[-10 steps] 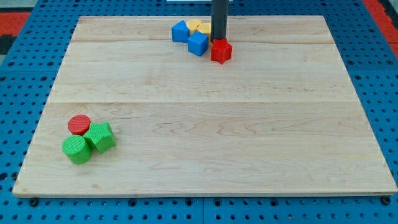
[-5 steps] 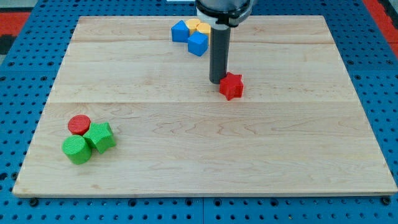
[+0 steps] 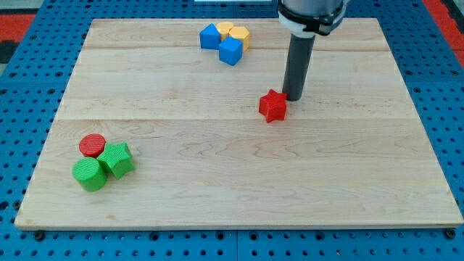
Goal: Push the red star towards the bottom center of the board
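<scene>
The red star [image 3: 272, 106] lies on the wooden board [image 3: 239, 181], a little above and right of the board's middle. My tip [image 3: 292, 97] rests on the board just to the upper right of the star, touching or almost touching its edge. The dark rod rises from there to the view's top.
Two blue blocks [image 3: 230, 51] [image 3: 211, 36] and two yellow blocks [image 3: 235, 32] cluster at the top centre. A red cylinder [image 3: 92, 145], a green cylinder [image 3: 88, 175] and a green block [image 3: 117, 159] cluster at the lower left. Blue pegboard surrounds the board.
The red star was pushed from the top cluster down toward the board's middle. My tip then swung from the star's upper left to its upper right.
</scene>
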